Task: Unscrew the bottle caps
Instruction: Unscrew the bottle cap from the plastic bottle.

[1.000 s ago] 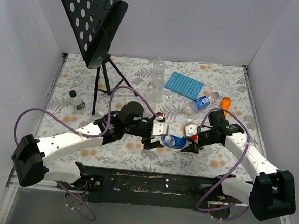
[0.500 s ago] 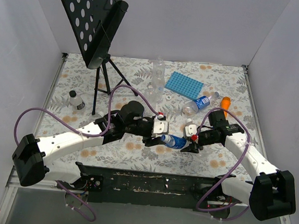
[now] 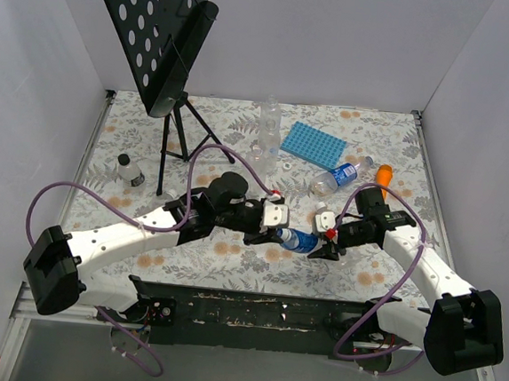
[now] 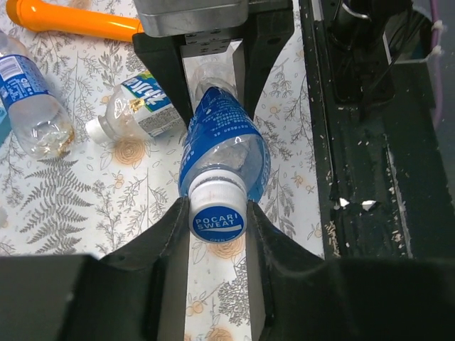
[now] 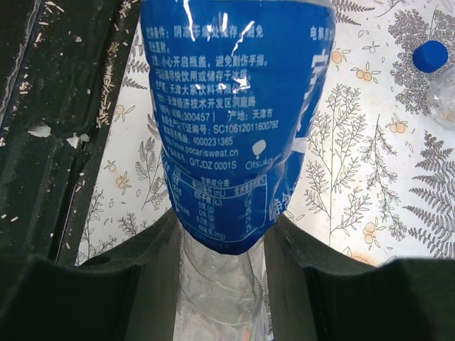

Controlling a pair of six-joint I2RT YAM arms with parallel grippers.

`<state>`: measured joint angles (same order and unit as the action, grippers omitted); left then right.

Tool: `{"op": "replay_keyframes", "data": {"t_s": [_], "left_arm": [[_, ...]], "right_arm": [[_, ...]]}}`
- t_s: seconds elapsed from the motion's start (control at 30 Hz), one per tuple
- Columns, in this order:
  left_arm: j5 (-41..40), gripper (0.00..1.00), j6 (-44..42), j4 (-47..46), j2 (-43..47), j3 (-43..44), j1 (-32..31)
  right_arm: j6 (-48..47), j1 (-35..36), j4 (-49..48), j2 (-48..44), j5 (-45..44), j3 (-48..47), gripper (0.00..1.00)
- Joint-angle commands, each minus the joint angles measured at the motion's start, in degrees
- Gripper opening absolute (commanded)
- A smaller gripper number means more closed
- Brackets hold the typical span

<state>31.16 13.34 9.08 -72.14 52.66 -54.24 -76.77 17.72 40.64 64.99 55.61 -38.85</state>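
Observation:
A bottle with a blue label (image 3: 297, 240) is held tilted above the table, cap end higher, between both grippers. My left gripper (image 4: 217, 227) is shut on its bottle cap (image 4: 217, 215), white-rimmed with a blue top. Both fingers press the cap's sides. My right gripper (image 5: 220, 270) is shut on the clear bottom end of the same bottle (image 5: 234, 128). In the top view the left gripper (image 3: 273, 234) and right gripper (image 3: 321, 241) face each other near the table's front.
Two more labelled bottles (image 4: 135, 106) (image 4: 32, 99) lie beyond, by an orange stick (image 3: 383, 177). A loose blue cap (image 5: 431, 55) lies on the cloth. A blue tray (image 3: 312, 146), upright clear bottles (image 3: 267, 125), a small bottle (image 3: 130, 171) and a music stand (image 3: 164, 49) stand farther back.
My left gripper has closed its jaws onto the bottle cap. The right gripper and the bottle have stayed where they were.

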Motion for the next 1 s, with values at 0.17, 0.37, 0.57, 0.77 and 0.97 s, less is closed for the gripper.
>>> {"op": "replay_keyframes", "data": {"t_s": [0.17, 0.37, 0.57, 0.77, 0.97], "left_arm": [[-5.7, 0.00, 25.7, 0.1, 2.1, 4.6, 0.0], [-24.1, 0.00, 68.2, 8.0, 4.3, 7.4, 0.0], [-22.4, 0.00, 86.1, 18.4, -0.6, 12.5, 0.0], [-23.2, 0.00, 87.3, 17.6, -0.7, 12.6, 0.0], [-25.9, 0.00, 86.4, 17.5, -0.6, 12.6, 0.0]], "right_arm": [[-0.8, 0.2, 0.9, -0.4, 1.3, -0.9, 0.17], [-0.7, 0.2, 0.8, -0.5, 1.4, -0.8, 0.17], [-0.9, 0.3, 1.1, 0.1, 1.8, -1.1, 0.17], [-0.5, 0.1, 0.5, -0.4, 1.4, -0.6, 0.17], [-0.6, 0.2, 0.7, 0.1, 1.4, -0.8, 0.17]]}}
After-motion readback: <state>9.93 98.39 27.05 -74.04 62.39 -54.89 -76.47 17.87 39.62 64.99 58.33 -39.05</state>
